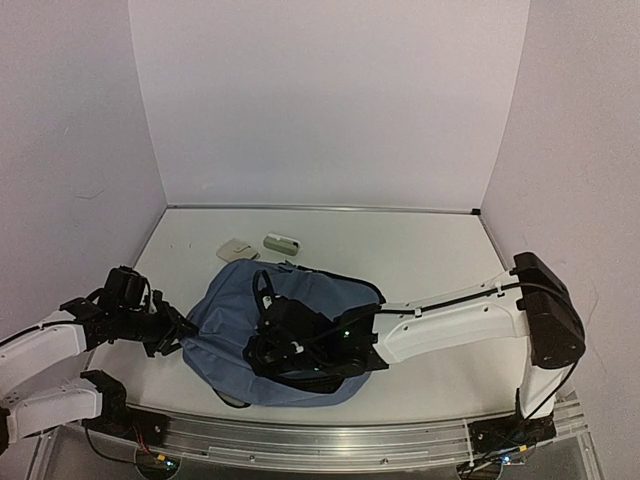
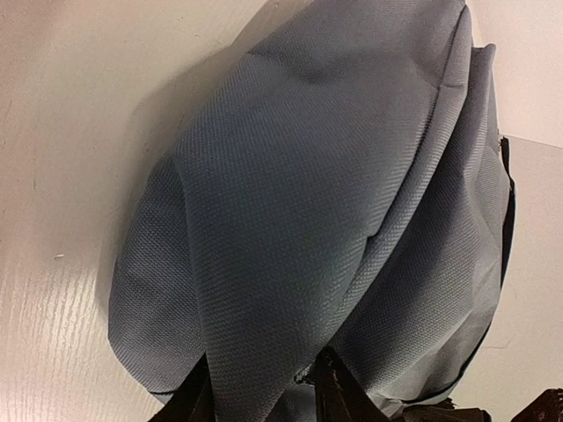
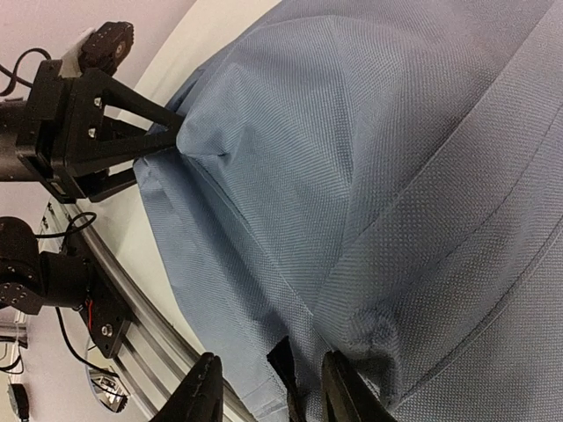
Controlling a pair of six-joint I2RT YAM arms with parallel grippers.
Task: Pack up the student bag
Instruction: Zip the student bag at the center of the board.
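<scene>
Left gripper (image 3: 171, 136): jaws pinching the student bag (image 1: 230, 310), 9 o'clock.
Right gripper (image 3: 271, 362): jaws spread, 6 o'clock.
Advice: anchor left; part the opening slowly.

Most of the frame is filled by the blue student bag (image 2: 299, 202). Its cloth is bunched into soft folds. A thin black edge (image 2: 508, 220) is seen along its right side. At the bottom of the frame, a fold of the cloth is pinched between the two dark fingers (image 2: 337, 394) of the left gripper (image 2: 264, 400). The pale table (image 2: 62, 176) is seen at the left and in the upper right corner.
</scene>
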